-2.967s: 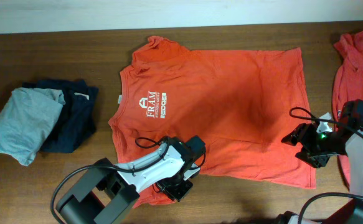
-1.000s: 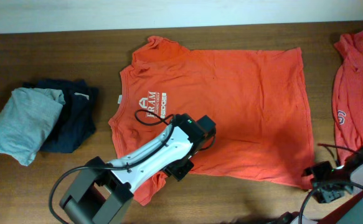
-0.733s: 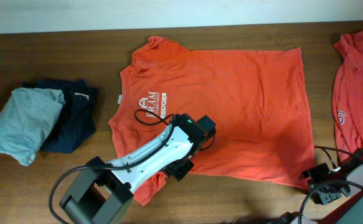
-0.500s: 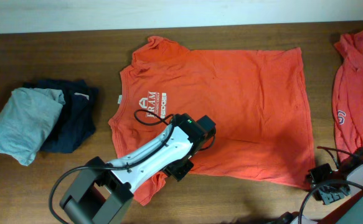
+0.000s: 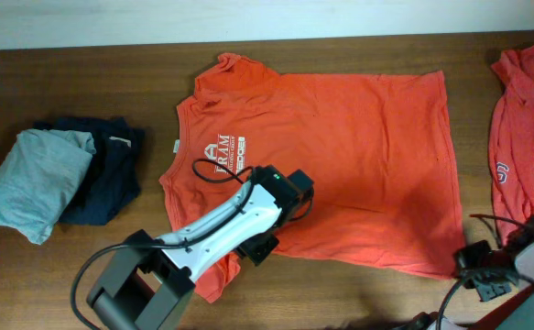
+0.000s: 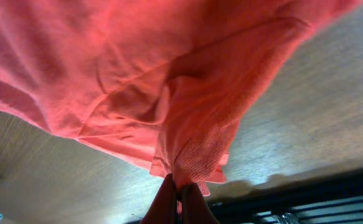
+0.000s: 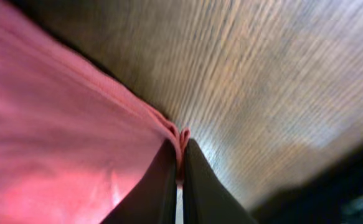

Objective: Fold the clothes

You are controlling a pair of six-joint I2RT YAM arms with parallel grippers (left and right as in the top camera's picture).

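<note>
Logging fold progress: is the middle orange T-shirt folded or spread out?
Spread out: the orange T-shirt lies open, full width showing, logo up. The left hand and right hand only pinch its near edge.

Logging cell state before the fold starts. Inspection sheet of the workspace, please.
Surface: wooden table, bare wood around the garments.
Job's things: spread T-shirt flat, print up, unfolded; second T-shirt crumpled at the right edge.
Clutter: grey garment folded, overlapping navy garment, far left.
Claws: left claw shut on the spread T-shirt's near sleeve edge; right claw shut on its hem corner.
Cables: black cable looping over the shirt print; second cable by the right arm.
Surroundings: white wall along the far side.
</note>
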